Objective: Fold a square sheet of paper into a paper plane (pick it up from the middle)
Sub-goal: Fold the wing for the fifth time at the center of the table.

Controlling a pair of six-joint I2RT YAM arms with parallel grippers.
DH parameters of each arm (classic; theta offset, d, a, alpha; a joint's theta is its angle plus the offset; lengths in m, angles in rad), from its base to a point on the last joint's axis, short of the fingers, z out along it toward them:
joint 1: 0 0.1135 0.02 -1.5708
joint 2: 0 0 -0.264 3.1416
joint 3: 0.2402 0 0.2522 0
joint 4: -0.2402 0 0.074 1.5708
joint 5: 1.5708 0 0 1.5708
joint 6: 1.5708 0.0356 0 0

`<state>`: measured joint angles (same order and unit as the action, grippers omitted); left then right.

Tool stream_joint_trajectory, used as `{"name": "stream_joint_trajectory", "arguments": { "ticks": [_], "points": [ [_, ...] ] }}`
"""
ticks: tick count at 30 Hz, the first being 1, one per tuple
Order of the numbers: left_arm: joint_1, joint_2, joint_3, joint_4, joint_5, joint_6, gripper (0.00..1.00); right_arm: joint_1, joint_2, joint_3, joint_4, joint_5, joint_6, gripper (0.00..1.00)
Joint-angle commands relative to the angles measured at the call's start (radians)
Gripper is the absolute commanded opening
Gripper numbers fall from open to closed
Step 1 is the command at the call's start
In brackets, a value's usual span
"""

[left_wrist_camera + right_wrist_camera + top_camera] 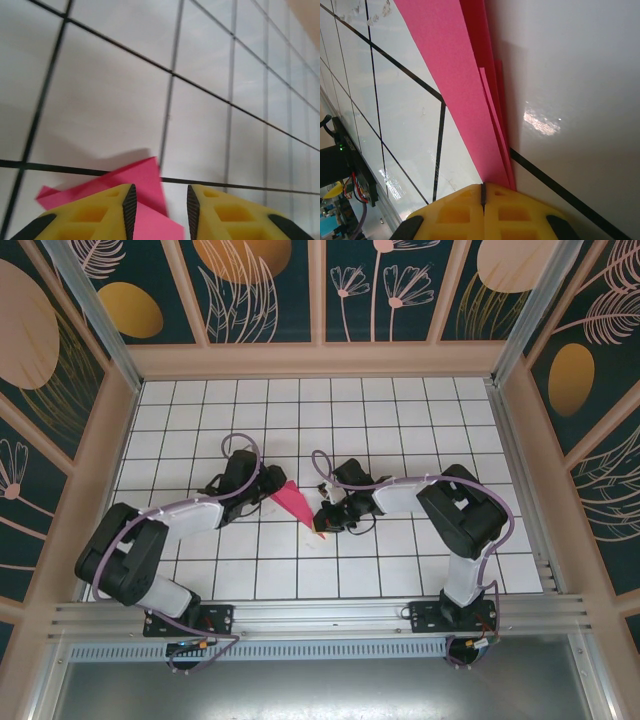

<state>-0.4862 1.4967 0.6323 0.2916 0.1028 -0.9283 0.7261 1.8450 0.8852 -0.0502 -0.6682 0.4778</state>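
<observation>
The paper plane is a narrow magenta-pink dart lying between my two grippers at mid-table, its point toward the right arm. My left gripper is open at the plane's wide end. In the left wrist view a pink corner of the plane lies below the yellow fingers, touching neither. My right gripper is shut at the pointed end. In the right wrist view the folded pink layers run straight into the closed fingertips.
The white gridded table is boxed in by dark, tan-framed walls at the back and both sides. Both arms reach in from the metal rail at the near edge, and their elbows stand over the near tiles.
</observation>
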Motion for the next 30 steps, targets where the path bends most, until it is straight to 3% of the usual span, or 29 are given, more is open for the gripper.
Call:
{"name": "stream_joint_trajectory", "arguments": {
  "ticks": [1,4,16,30],
  "points": [
    [0.002,-0.022,-0.04,0.151,0.124,-0.016,0.38,0.006,0.035,-0.032,-0.041,0.062,0.005,0.0],
    [0.001,0.037,-0.032,0.179,0.176,-0.021,0.38,0.006,0.034,-0.031,-0.044,0.062,0.002,0.0],
    [0.005,0.165,-0.02,0.085,-0.004,-0.002,0.35,0.005,0.035,-0.032,-0.046,0.061,0.001,0.0],
    [0.046,0.203,0.014,-0.031,-0.1,0.044,0.33,0.005,0.033,-0.038,-0.048,0.057,-0.002,0.0]
  ]
}}
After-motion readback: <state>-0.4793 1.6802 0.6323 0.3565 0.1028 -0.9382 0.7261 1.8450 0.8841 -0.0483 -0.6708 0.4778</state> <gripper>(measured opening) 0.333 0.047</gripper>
